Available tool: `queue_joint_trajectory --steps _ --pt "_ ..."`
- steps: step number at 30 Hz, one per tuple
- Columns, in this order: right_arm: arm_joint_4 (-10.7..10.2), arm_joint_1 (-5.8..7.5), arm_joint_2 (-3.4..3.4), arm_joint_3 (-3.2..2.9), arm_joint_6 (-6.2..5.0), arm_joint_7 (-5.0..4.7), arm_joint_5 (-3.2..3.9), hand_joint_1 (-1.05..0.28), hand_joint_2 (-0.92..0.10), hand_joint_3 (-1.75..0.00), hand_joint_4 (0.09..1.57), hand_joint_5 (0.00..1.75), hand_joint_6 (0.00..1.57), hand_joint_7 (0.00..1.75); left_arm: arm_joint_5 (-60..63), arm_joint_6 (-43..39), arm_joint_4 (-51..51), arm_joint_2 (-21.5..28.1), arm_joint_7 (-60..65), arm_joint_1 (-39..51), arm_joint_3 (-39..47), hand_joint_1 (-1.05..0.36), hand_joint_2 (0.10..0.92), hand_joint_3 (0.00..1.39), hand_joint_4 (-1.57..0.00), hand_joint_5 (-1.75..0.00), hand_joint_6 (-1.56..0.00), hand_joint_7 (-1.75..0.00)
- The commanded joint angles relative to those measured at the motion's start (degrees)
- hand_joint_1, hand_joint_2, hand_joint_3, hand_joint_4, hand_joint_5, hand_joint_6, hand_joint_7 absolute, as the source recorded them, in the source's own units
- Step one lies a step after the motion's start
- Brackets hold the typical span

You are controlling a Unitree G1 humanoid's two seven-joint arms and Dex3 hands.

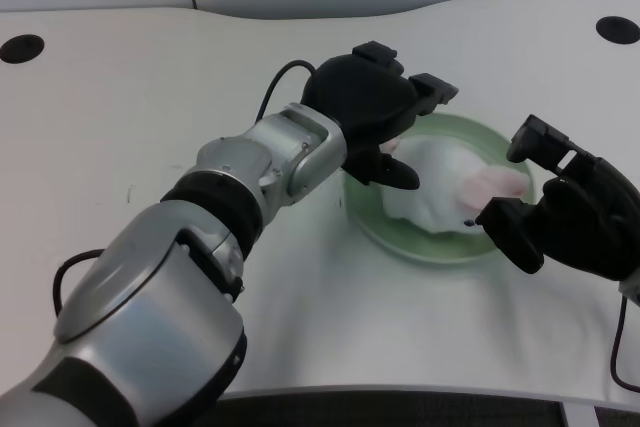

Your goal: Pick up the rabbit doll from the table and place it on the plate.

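The white rabbit doll (445,187) with pink ears lies on the pale green plate (425,250) right of the table's centre. My left hand (375,107) hovers over the plate's left side, its fingers spread and pointing away from me. Its thumb reaches down close beside the doll's left end, and nothing is clasped in the hand. The palm hides the doll's far-left part and the plate's left rim.
My right hand (570,212) sits at the plate's right edge, fingers curled near the doll's ear. Black round holes mark the table at the far left (22,47) and far right (617,29). A black cable (275,82) loops behind my left wrist.
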Motion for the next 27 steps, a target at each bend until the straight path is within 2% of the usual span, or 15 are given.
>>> queue_joint_trajectory --steps 1,2,4,6,9,11,14,19,22,27 --pt "-0.03 0.34 -0.40 -0.68 -0.28 0.35 0.79 -0.61 -0.91 0.00 1.00 1.75 0.75 1.74 -0.53 -0.56 -0.30 1.17 -0.75 -1.77 0.55 -0.92 0.921 0.55 0.00 -0.46 -0.21 -0.06" --pt "-0.06 0.38 -0.44 -0.63 -0.34 0.09 0.69 -0.61 -0.91 0.00 1.00 1.75 0.75 1.75 -1.43 -1.29 -0.37 2.16 -1.65 -1.71 1.49 -0.94 0.921 0.58 0.00 -0.45 -0.21 -0.05" --pt "-0.09 0.40 -0.57 -0.52 -0.58 -0.10 0.51 -0.62 -0.91 0.00 1.00 1.75 0.76 1.75 -3.59 -2.74 -0.52 4.01 -3.82 -1.55 3.63 -0.89 0.921 0.47 -0.05 -0.47 -0.24 -0.06" --pt "0.15 0.21 -0.80 -0.41 -0.32 0.31 0.40 -0.62 -0.91 0.00 1.00 1.75 0.76 1.75 -5.18 -3.93 -0.70 5.22 -5.33 -1.32 5.21 -0.84 0.921 0.35 -0.12 -0.45 -0.28 -0.05" --pt "0.26 0.12 -0.88 -0.37 -0.19 0.50 0.38 -0.62 -0.91 0.00 1.00 1.75 0.76 1.75 -5.64 -4.37 -0.86 5.59 -6.02 -1.21 5.85 -0.81 0.921 0.30 -0.16 -0.43 -0.31 -0.04" --pt "0.25 0.18 -0.83 -0.44 -0.31 0.15 0.41 -0.62 -0.91 0.00 1.00 1.75 0.76 1.75 -7.35 -6.46 -1.19 7.32 -6.55 -0.54 7.69 -0.81 0.921 0.30 -0.16 -0.42 -0.31 -0.04" --pt "0.30 0.24 -0.73 -0.57 -0.27 -0.51 0.48 -0.62 -0.90 0.00 1.00 1.75 0.76 1.75 -12.80 -11.75 -1.89 10.90 -9.28 1.31 12.89 -0.82 0.921 0.34 -0.28 -0.36 -0.37 -0.03" --pt "0.30 0.35 -0.93 -0.61 -0.56 -0.81 0.44 -0.63 -0.90 0.00 1.00 1.75 0.77 1.75 -28.80 -15.75 -3.14 12.95 -25.22 6.21 26.19 -0.80 0.921 0.34 -0.36 -0.28 -0.41 -0.02" --pt "0.24 0.43 -1.19 -0.46 -0.68 -1.50 0.16 -0.63 -0.90 0.00 1.00 1.75 0.77 1.75 -39.31 -14.20 -4.25 13.52 -35.90 9.62 34.83 -0.81 0.921 0.35 -0.42 -0.24 -0.45 -0.02" --pt "0.37 0.46 -1.59 -0.46 -0.36 -1.09 0.16 -0.62 -0.91 -0.01 1.00 1.75 0.76 1.75 -50.72 -10.69 -6.37 15.09 -48.73 14.08 44.22 -0.80 0.921 0.38 -0.52 -0.22 -0.48 -0.02"
